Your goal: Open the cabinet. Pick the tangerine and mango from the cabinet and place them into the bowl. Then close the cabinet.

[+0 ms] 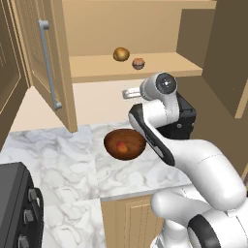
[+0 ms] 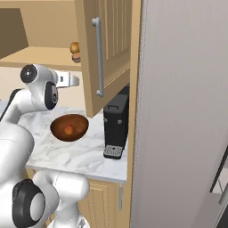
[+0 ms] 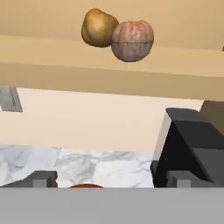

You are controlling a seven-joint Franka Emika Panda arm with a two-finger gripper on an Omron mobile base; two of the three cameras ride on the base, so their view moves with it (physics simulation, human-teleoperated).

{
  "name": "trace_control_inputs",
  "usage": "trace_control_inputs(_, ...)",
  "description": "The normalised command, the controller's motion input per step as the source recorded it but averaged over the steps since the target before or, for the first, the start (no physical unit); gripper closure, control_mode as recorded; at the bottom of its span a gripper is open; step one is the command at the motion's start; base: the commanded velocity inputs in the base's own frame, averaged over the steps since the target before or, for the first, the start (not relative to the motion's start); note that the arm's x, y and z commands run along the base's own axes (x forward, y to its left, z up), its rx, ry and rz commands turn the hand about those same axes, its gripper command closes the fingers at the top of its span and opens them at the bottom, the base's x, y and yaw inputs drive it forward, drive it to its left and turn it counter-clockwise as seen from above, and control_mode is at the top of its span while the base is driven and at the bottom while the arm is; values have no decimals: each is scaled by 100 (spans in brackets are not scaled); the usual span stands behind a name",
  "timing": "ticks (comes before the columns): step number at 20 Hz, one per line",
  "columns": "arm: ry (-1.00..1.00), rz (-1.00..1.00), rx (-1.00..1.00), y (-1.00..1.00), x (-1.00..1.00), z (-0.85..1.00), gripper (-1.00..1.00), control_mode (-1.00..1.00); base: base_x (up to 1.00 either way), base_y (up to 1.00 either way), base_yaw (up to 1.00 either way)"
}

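The cabinet [image 1: 135, 68] stands open, its left door [image 1: 46, 58] and right door [image 2: 109, 49] both swung out. On its shelf lies the yellow-brown mango [image 1: 121, 54] [image 2: 74, 46] [image 3: 98, 28], close to a ribbed orange-pink round fruit [image 1: 138, 63] [image 3: 132, 40]. The dark wooden bowl [image 1: 125, 144] [image 2: 69, 127] sits on the marble counter and holds a small orange fruit [image 1: 122, 147] [image 2: 68, 129], the tangerine by its look. My gripper [image 1: 127, 93] [image 2: 75, 80] [image 3: 110, 178] hangs open and empty above the bowl's far side, below shelf height, facing the back wall.
A black appliance [image 1: 181, 121] [image 2: 116, 127] [image 3: 192, 148] stands on the counter just right of the bowl. A dark stove [image 1: 19, 208] sits at the near left. A tall grey panel [image 2: 182, 111] rises at the right.
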Motion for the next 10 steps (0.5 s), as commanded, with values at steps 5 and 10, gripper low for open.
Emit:
trace_control_inputs(5,-14,-3,1,-15,-25,100,-100,-100,0,0,0)
trace_control_inputs(10,-10,0,2,-13,-5,64,-100,-100,0,0,0)
